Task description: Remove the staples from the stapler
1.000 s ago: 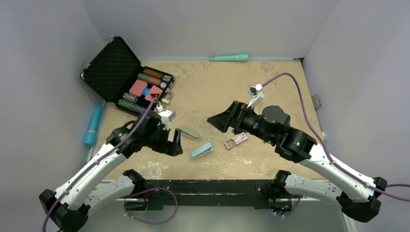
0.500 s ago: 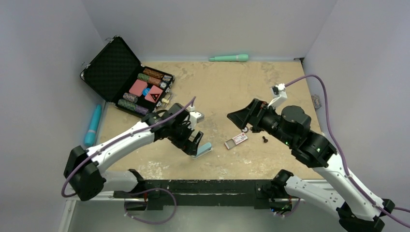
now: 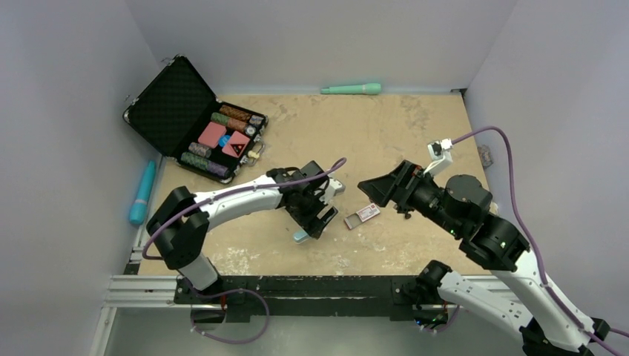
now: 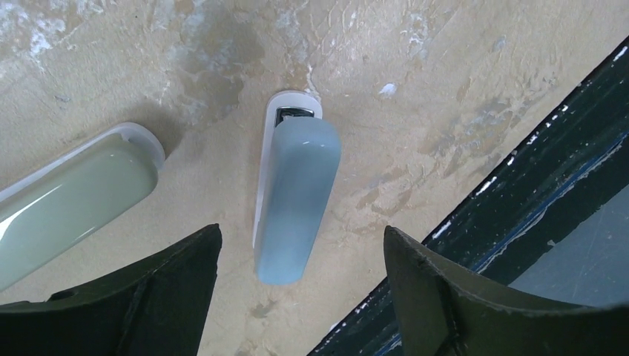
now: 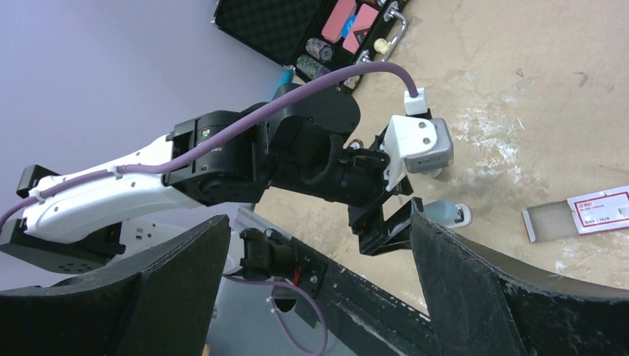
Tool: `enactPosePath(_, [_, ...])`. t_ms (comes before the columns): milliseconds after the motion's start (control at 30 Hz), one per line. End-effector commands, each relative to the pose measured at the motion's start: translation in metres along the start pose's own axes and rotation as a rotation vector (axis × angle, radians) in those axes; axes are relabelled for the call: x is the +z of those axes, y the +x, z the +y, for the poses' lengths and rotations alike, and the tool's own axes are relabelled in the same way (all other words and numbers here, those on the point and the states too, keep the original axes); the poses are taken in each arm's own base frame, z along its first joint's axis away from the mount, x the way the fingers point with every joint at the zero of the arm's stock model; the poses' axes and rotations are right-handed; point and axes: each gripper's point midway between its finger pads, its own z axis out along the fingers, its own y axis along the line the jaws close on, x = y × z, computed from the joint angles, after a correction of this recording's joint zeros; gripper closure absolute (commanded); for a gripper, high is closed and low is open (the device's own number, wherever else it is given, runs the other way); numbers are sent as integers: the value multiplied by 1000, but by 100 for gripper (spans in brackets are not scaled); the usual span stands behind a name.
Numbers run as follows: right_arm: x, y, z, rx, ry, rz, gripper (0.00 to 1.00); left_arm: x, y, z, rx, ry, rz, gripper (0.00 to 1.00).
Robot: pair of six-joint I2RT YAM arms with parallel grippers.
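1. Left wrist view: blue stapler (image 4: 297,196) lies flat on the bench (image 4: 445,89) near its front edge. The left jaws stand wide and straddle it without touching.
2. Right jaws wide, holding nothing.
3. Judged light, rigid, glossy, so likely slippery; grip across the long sides.
4. Count: two staplers, this one and a green stapler (image 4: 67,196); one box (image 3: 363,214).

The left hand (image 4: 300,241) hangs over the sandy table (image 4: 415,96) with its two dark fingers (image 4: 178,289) spread wide. A pale blue stapler (image 4: 297,193) lies flat between them on its white base, touched by neither finger, with a bit of metal showing at its far end. Beside it, apart, lies a pale green stapler (image 4: 74,200). A black rail (image 4: 519,193) runs along the table's edge nearby.
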Motion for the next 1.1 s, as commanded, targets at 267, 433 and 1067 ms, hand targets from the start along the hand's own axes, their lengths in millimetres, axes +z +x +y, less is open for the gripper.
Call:
enactPosePath(267, [-5, 3, 4, 19, -22, 13, 4, 23, -16, 15, 65, -99, -55, 25])
enactPosePath(433, [-7, 7, 5, 17, -30, 36, 4, 34, -16, 13, 65, -92, -30, 37])
enactPosePath(1067, [-38, -25, 43, 92, -146, -53, 4, -50, -47, -38, -41, 76, -165, 100])
